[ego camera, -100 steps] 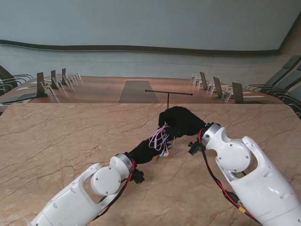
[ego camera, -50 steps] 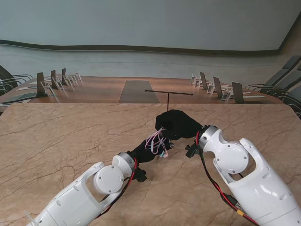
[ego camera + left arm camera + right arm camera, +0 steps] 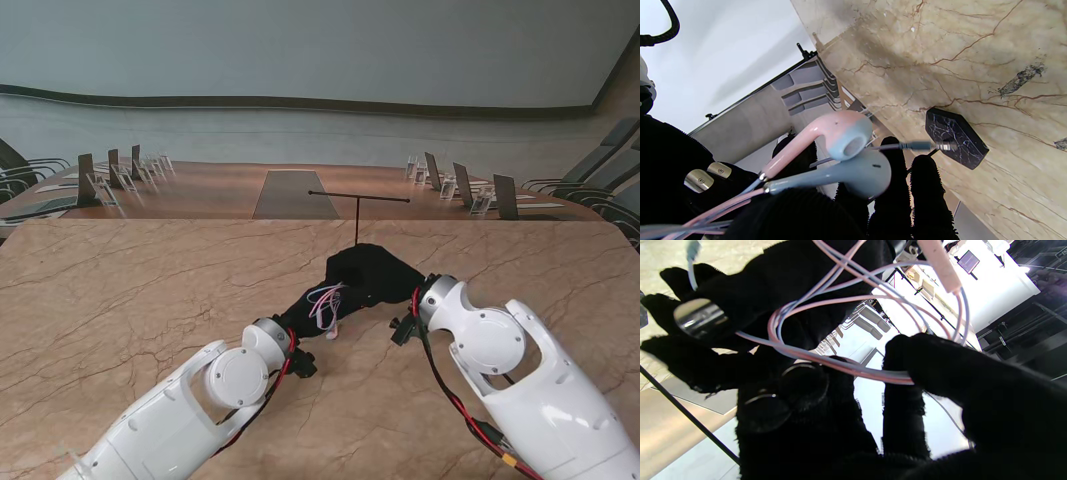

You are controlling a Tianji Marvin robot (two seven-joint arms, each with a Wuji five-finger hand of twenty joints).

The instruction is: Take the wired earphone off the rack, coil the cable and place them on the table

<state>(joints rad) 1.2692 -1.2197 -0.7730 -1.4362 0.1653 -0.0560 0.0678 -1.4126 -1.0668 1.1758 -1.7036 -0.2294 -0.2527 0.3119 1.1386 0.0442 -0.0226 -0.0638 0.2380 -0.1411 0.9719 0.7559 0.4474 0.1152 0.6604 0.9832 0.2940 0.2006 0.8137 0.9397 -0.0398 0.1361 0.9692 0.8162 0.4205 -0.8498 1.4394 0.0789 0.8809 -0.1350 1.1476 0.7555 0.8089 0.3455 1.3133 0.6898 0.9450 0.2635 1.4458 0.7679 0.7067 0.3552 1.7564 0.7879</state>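
A: Where's the earphone?
B: Off the rack [image 3: 357, 208]. Looped pink and pale-blue cable [image 3: 325, 301] bunched between both black-gloved hands, above the marble surface [image 3: 130, 290], just nearer to me than the rack's stem.
A: Left hand?
B: Left hand [image 3: 305, 312] part open around the bundle. In the left wrist view the two earbuds, one pink [image 3: 836, 131] and one pale blue [image 3: 863, 173], stick out past its partly curled fingers [image 3: 927, 200], cables running back into the palm. The plug end [image 3: 923, 145] is blurred, pointing toward the rack's dark hexagonal base [image 3: 957, 138] standing on the surface.
A: Right hand?
B: Right hand [image 3: 375, 272] sits just beyond the left, touching it in the stand view. Right wrist view: thumb [image 3: 940, 363] and a finger [image 3: 903, 413] pinch several loops of cable [image 3: 853, 368]. The other fingers are only partly curled. Inline remote [image 3: 938, 265] hangs on the strand, pale pink.
A: Coil quality?
B: Loose, uneven loops, crossing each other. Loop count, cannot tell.
A: Anything on the surface yet?
B: Only the rack; earphone is fully held up.
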